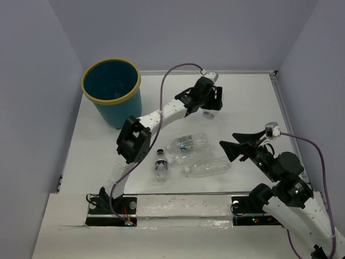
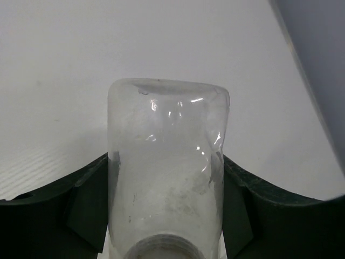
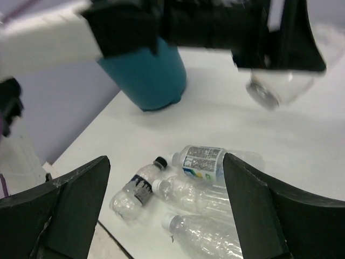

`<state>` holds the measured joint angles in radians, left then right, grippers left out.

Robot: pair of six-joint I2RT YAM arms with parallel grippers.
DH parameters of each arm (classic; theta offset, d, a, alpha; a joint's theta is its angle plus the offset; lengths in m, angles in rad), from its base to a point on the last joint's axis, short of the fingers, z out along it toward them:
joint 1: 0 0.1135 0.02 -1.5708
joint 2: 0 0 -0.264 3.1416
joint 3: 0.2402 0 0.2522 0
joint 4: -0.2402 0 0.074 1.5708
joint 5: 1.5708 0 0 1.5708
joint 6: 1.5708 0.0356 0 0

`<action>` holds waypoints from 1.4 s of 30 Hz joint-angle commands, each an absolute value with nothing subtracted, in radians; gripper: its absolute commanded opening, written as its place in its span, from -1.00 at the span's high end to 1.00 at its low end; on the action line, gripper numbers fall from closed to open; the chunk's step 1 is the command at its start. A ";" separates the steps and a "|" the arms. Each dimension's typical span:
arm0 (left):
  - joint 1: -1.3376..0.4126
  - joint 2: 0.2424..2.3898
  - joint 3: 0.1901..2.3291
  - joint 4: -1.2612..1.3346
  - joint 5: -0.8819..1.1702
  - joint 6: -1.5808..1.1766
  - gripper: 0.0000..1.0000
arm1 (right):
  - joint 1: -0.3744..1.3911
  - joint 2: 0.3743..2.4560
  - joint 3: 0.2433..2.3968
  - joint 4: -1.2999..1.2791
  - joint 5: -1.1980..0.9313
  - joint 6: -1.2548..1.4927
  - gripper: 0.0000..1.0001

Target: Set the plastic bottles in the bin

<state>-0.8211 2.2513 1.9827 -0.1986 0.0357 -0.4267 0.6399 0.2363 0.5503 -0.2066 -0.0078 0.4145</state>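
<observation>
Pale lavender walls (image 1: 32,81) close round a white bench (image 1: 97,156). Well off to the left of the left tool (image 1: 207,105) stands the teal bin (image 1: 111,89) with its yellow rim, upright.

Between the two tools, on the near side of the left one, four bottles lie on their sides in a loose huddle. Leftmost is a dark-capped bottle (image 1: 160,166), then a labelled bottle (image 1: 190,143) with a white-blue wrap. A bare clear bottle (image 1: 209,167) lies nearest the right tool, with a second bare bottle (image 3: 188,195) pressed against it.

At the far side of the bench, the left tool is clenched on a small clear bottle (image 2: 167,162). Its dark fingers (image 2: 86,210) press on both sides. The small clear bottle is off the bench.

Just right of the huddle, the right tool (image 1: 227,139) hangs with its jaws spread wide, grasping nothing, and points toward the lying bottles.
</observation>
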 commanded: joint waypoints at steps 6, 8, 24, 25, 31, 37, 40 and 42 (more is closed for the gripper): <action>-0.608 1.495 1.642 -0.028 -0.173 -0.402 -0.02 | 0.637 0.471 0.566 -0.085 -0.299 0.452 -0.80; -0.508 1.418 1.555 -0.017 -0.179 -0.437 -0.02 | 0.637 0.500 0.557 -0.058 -0.314 0.477 -0.80; -0.091 1.258 1.278 -0.011 -0.300 -0.433 -0.32 | 0.813 0.773 0.597 0.051 -0.335 0.511 -0.82; -0.089 1.255 1.273 -0.008 -0.307 -0.428 -0.48 | 0.852 0.799 0.613 0.054 -0.265 0.505 -0.82; -0.087 1.207 1.267 -0.008 -0.269 -0.413 -0.98 | 1.067 1.047 0.678 0.100 -0.037 0.523 -0.82; -0.091 1.022 1.220 -0.018 -0.098 -0.439 -0.98 | 1.195 1.276 0.799 0.104 0.225 0.571 -0.84; -0.094 0.905 1.154 -0.018 0.023 -0.457 -0.98 | 1.227 1.403 0.891 0.068 0.297 0.591 -0.84; -0.097 0.852 1.111 -0.020 0.110 -0.459 -0.98 | 1.238 1.479 0.929 0.028 0.331 0.598 -0.83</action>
<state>-0.0944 0.9497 1.1732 -0.0605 -0.0780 -0.4473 1.2064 1.3937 0.8299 0.0338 0.1638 0.5636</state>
